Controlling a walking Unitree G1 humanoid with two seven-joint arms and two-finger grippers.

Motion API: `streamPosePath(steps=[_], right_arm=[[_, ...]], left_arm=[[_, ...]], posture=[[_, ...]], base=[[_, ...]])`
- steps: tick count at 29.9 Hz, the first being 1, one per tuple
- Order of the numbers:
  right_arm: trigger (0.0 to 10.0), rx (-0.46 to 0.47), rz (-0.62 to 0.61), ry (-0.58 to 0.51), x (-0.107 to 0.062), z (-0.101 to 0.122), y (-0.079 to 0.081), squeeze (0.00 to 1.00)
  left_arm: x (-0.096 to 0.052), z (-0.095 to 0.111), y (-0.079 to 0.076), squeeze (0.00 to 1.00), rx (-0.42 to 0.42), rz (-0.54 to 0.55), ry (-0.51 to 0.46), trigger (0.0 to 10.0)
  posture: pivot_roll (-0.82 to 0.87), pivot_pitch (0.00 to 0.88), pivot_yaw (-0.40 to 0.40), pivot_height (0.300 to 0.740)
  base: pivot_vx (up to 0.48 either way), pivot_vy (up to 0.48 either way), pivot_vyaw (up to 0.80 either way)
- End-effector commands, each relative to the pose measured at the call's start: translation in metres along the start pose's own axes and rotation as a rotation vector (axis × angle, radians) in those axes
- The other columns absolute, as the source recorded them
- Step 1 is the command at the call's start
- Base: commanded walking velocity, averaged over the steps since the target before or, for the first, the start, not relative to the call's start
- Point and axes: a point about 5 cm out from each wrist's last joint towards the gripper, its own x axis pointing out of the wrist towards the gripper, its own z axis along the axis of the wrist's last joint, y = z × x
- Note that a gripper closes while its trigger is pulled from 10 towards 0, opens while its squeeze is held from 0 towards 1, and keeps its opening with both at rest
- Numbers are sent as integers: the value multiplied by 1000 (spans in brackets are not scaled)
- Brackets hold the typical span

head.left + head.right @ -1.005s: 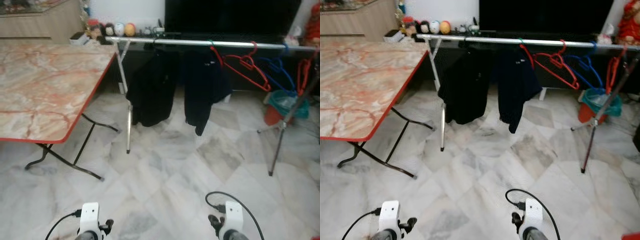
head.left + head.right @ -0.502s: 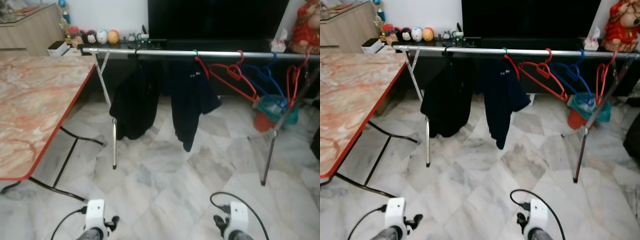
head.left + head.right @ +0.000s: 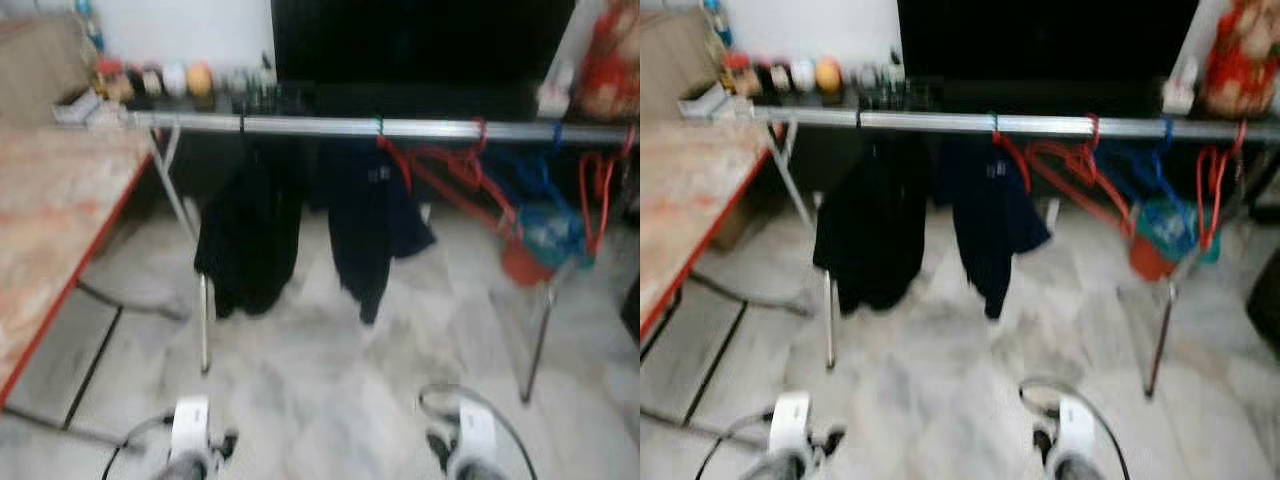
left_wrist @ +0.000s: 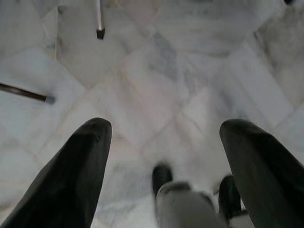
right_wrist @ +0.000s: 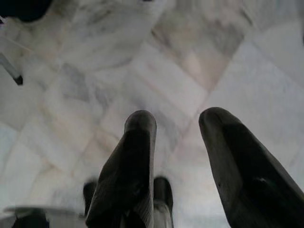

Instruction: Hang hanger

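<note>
Red hangers (image 3: 450,175) on rail (image 3: 400,128), wrist views of marble floor (image 4: 166,85)

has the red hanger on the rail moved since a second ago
No. The red hanger hangs beside the dark shirt on the rail as before; the camera moved.

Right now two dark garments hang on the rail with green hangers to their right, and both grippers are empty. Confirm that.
Wrong on colour: the eye views show red hangers and a blue hanger on the rail, right of the dark garments. Both grippers, left and right, are empty.
</note>
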Motion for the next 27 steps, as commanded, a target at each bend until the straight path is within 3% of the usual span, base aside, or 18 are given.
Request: streamPosePath(steps=[1, 12, 27], right_arm=[[10000, 9, 19, 14, 0, -5, 8, 0], [10000, 6, 17, 22, 0, -6, 7, 0], [10000, 4, 15, 25, -1, -7, 5, 0]], left_arm=[[-2, -3, 11, 0, -1, 29, 10, 10000], [-2, -4, 10, 0, 2, 29, 14, 10000], [-1, -1, 9, 0, 8, 30, 1, 10000]], posture=[[-62, 0, 3, 740], [-65, 0, 0, 740], [-69, 0, -8, 740]], base=[[405, 0, 0], [381, 0, 0], [0, 0, 0]])
